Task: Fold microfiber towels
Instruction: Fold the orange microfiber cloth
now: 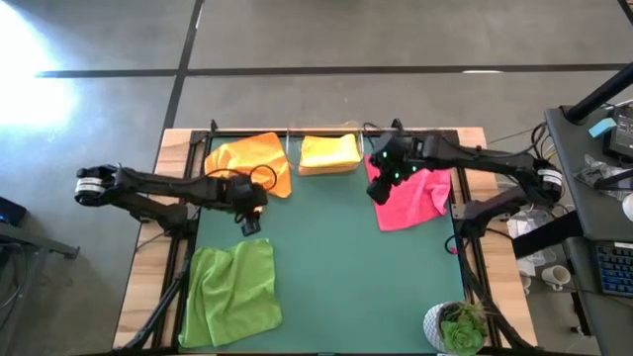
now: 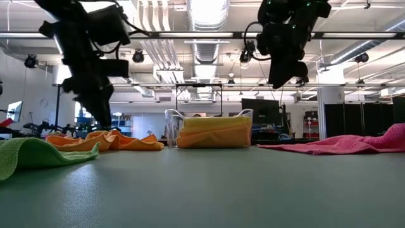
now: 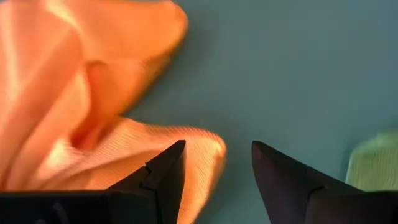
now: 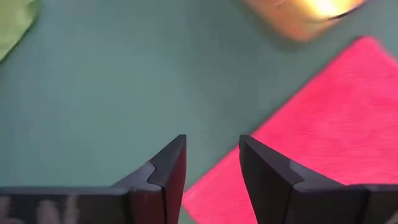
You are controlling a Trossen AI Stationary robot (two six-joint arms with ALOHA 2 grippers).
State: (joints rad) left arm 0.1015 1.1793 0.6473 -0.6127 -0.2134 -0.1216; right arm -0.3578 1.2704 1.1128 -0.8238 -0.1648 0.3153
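Around you lies a grey polished concrete floor [image 1: 326, 35], crossed by dark seam lines, with a bright glare patch at the far left. The green-topped table [image 1: 336, 267] has a pale wooden border [image 1: 143, 287] on its left and right sides. At its near right corner stands a small green potted plant in a white speckled pot [image 1: 457, 328]. To your right sits a dark desk [image 1: 593, 198] with a keyboard and clutter. Level across the table, you see an open ceiling with silver ducts [image 2: 209, 47], white pipes and strip lights [image 2: 209, 9], and dark monitors [image 2: 266, 111] far behind.
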